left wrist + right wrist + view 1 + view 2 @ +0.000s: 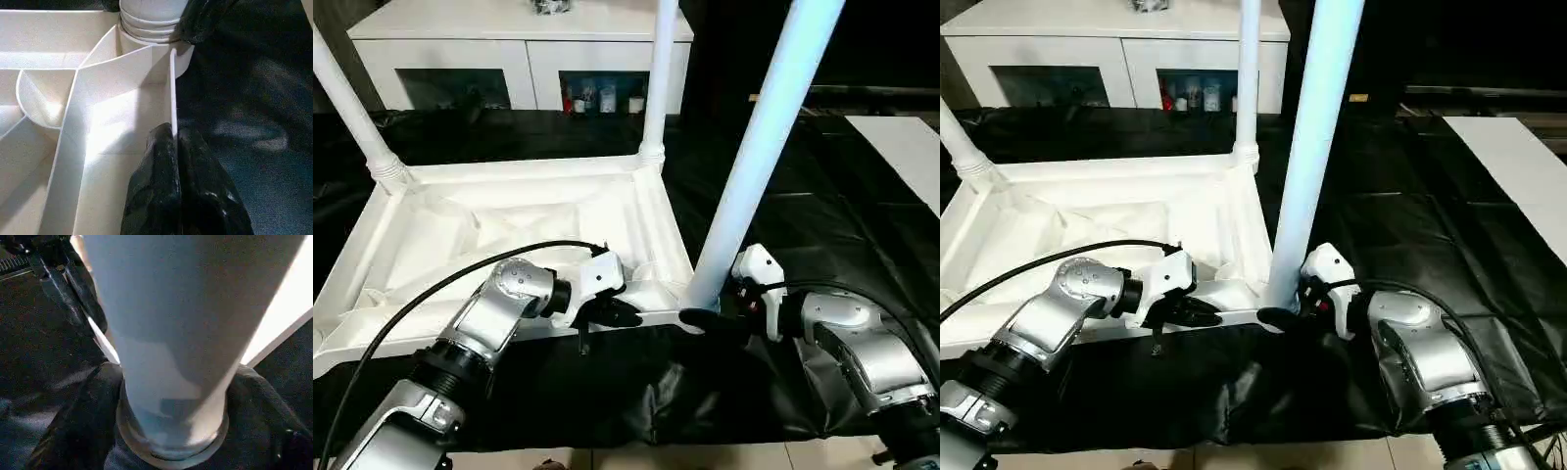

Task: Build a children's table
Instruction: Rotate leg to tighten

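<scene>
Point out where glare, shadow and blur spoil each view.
Left eye view: the near leg has a bluish sheen, and the black sheet reflects streaks of light. Left wrist view: a bright patch glares on the tabletop beside the left gripper. Right wrist view: the leg looms close and soft, its base in shadow between the right gripper fingers.

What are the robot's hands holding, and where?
The left hand pinches the tabletop's near edge. The right hand grips a leg near its base.
</scene>
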